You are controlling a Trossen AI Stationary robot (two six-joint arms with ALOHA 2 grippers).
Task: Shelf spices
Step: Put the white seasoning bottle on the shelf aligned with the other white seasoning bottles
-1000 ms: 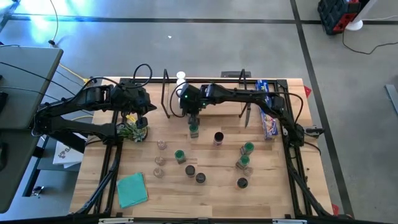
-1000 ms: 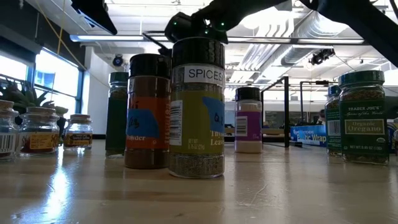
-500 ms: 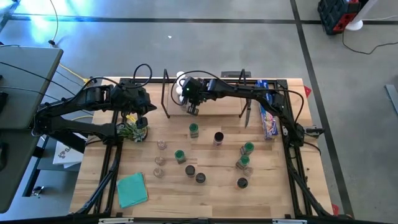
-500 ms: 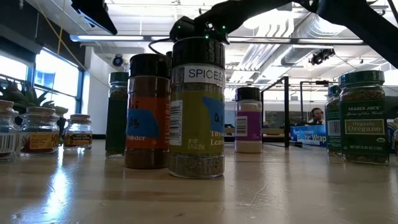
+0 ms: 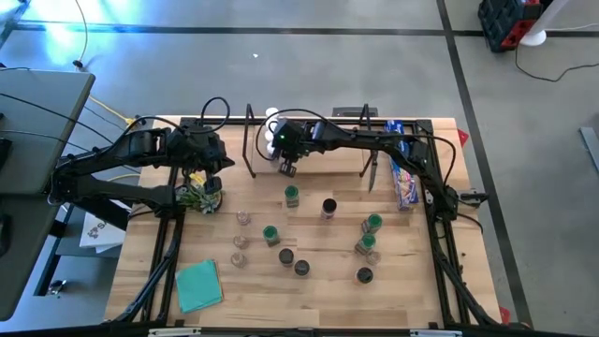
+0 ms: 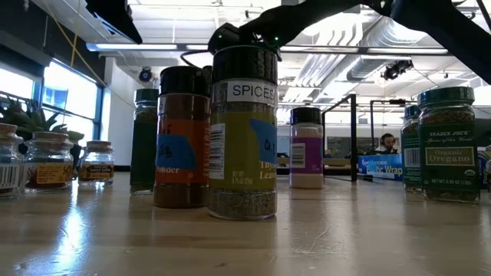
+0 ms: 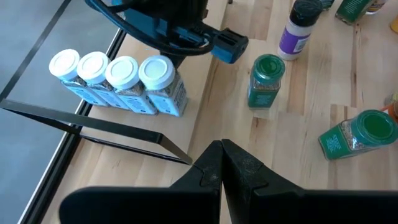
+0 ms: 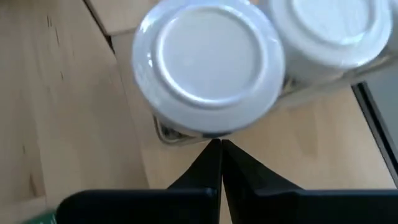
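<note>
Just ahead of the right gripper [image 8: 221, 144], nearly touching its tips: the end white-lidded clear spice jar [image 8: 208, 62] in a row of four white-lidded jars [image 7: 118, 78] standing upright on the low light-wood shelf with thin black metal end frames [image 7: 87, 121]. Right gripper is clenched, fingers pinched together, empty.

Nearest unshelved target: green-lidded clear plastic jar of green herb [image 5: 292, 195], standing upright on the table just behind the right gripper, on the side away from the shelf; long axis vertical. Right arm is clearly nearer to it than the left.

Left gripper [image 7: 221, 163] is also clenched and empty, parked beside the shelf's end frame.

Materials: white- and green-lidded jars are smooth and squarish with flat sides, black-lidded ones round, with paper labels, lids ribbed at the edge. Probably slippery under a side pinch, so grip on the body below the lid. Planked wooden tabletop [image 5: 328, 281], matte. Remaining green-, black- and tan-lidded jars [image 5: 301, 267] are scattered farther out, mostly upright.
</note>
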